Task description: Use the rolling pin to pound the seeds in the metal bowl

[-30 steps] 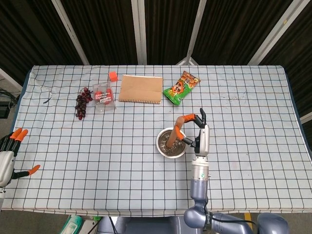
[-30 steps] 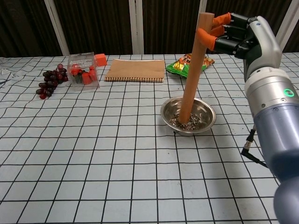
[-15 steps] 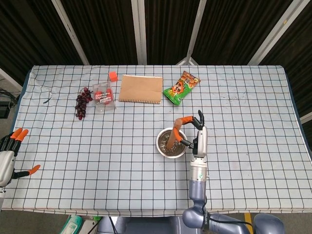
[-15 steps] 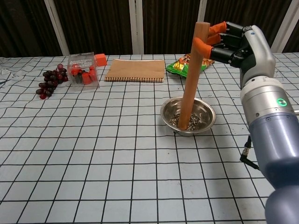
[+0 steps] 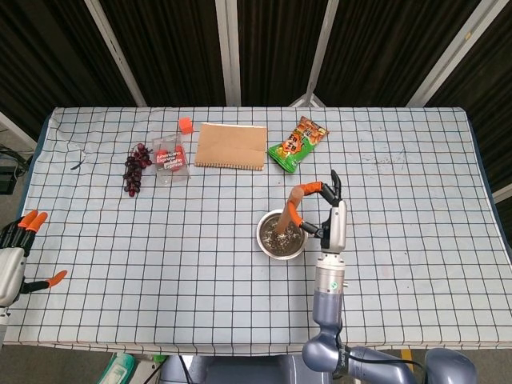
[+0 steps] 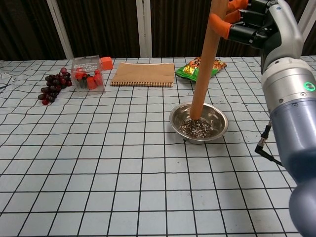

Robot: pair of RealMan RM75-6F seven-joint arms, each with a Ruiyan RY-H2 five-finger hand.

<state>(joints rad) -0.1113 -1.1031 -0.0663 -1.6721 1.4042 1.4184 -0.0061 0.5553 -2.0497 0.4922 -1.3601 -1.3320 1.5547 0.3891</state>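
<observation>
Seeds [image 6: 199, 128] are seen as a dark speckled layer in the bottom of the metal bowl [image 6: 219, 122], which stands on the checked tablecloth [image 6: 123, 168] a little right of the table's middle. Going from the left, the left hand [image 5: 18, 250] is seen only in the head view, at the table's lower left edge, with its orange-tipped fingers spread apart and nothing held in them. Further along the far side, a bunch of dark grapes [image 6: 52, 85] is laid beside a clear plastic box [image 6: 87, 75] with red pieces inside, and an orange cube [image 5: 186, 124] is set just behind that box. A brown notebook [image 6: 143, 74] is laid flat next to the box, and a green snack bag [image 6: 200, 68] is placed to its right, behind the bowl. The rolling pin [image 6: 203, 79] is held nearly upright, leaning slightly, with its lower end down inside the bowl at the seeds; whether it is touching them cannot be told. The right hand [image 6: 256, 27] is clamped around the pin's upper part, its orange fingertips [image 6: 219, 23] wrapped on the wood. The pin's top is cut off by the chest view's upper edge.
</observation>
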